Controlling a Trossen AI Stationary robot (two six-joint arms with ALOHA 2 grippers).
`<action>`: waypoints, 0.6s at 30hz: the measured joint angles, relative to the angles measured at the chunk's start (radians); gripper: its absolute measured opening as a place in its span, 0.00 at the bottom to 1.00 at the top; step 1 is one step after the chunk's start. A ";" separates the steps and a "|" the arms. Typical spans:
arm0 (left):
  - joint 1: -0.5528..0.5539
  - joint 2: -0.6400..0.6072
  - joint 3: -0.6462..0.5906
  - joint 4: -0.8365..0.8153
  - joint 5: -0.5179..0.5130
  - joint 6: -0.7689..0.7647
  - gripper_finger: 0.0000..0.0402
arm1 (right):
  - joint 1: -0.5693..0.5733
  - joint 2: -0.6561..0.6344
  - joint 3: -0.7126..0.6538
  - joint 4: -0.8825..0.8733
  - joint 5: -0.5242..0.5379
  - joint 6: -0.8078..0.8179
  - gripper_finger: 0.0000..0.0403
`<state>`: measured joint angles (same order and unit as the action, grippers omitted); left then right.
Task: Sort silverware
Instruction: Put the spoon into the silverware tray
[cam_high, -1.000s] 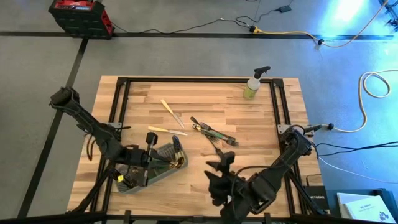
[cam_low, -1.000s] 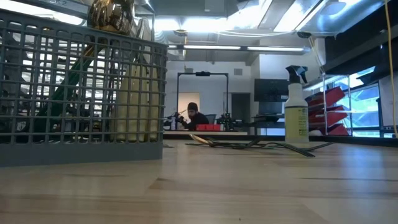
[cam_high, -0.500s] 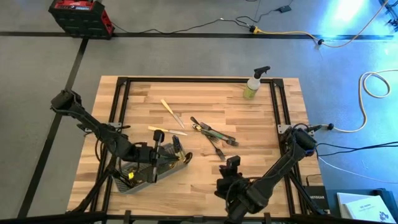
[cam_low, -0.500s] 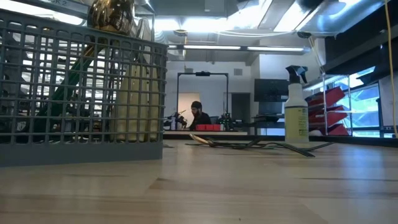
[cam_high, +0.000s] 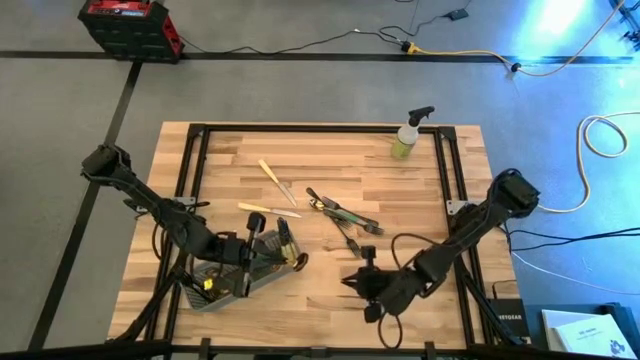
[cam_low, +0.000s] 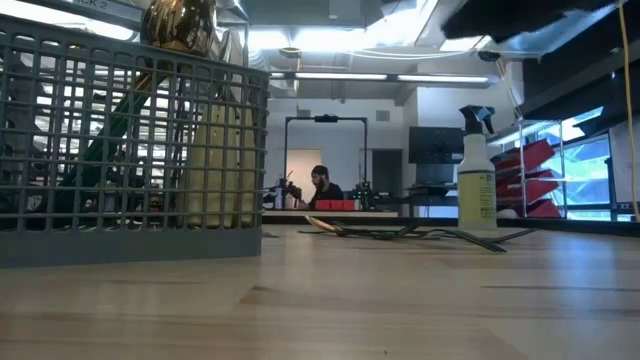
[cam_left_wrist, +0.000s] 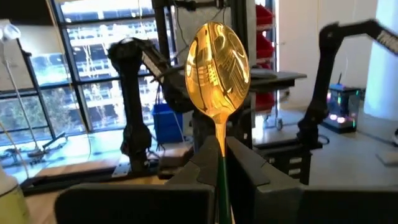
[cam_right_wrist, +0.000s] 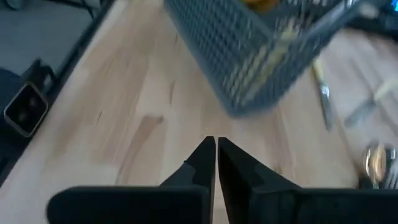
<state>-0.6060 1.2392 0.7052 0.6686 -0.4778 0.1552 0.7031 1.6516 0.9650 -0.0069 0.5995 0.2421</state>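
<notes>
Left pincer (cam_high: 247, 252): over the grey mesh caddy (cam_high: 232, 282), at about 8 o'clock on the worktop (cam_high: 330, 160). In its wrist view the pincer (cam_left_wrist: 219, 163) is pressed onto the slim green handle of a gold spoon (cam_left_wrist: 218, 70), bowl up, upright between the fingers. Judged: spoon is in mid-delivery to the caddy, not yet let go.

Right pincer (cam_high: 358, 284): at about 5 o'clock, well above bare wood, fingers (cam_right_wrist: 203, 163) pressed together with nothing between them. The caddy (cam_right_wrist: 267, 53) lies ahead of it; nothing carried.

Sorted so far: the caddy (cam_low: 130, 150) already holds several pieces, with a gold head, a cream handle and a green handle showing through the mesh in the low view. Exact count and compartments cannot be told.

Left to do, still loose on the worktop:
- two cream-handled pieces (cam_high: 278, 184) at about 11 o'clock of centre, one (cam_high: 268, 210) just beyond the caddy;
- a tangle of dark- and green-handled pieces (cam_high: 343, 214) near centre, with a fork (cam_high: 349, 240) at its near edge.

Spray bottle (cam_high: 409, 135) stands at 1 o'clock, apart from the work.

Estimate: roughly half done; the central tangle looks the fiddliest remainder.
</notes>
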 joint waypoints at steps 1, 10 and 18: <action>0.000 0.000 -0.008 0.001 0.000 -0.005 0.00 | 0.000 0.000 -0.006 0.039 0.017 -0.040 0.00; 0.019 0.000 -0.172 0.207 -0.004 -0.025 0.00 | -0.004 -0.023 -0.007 0.318 0.371 -0.319 0.00; 0.021 0.000 -0.257 0.326 0.001 -0.009 0.00 | -0.053 -0.047 -0.007 0.583 0.179 -0.432 0.00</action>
<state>-0.5854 1.2392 0.4484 0.9943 -0.4767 0.1463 0.6500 1.6051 0.9581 0.5762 0.7787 -0.1895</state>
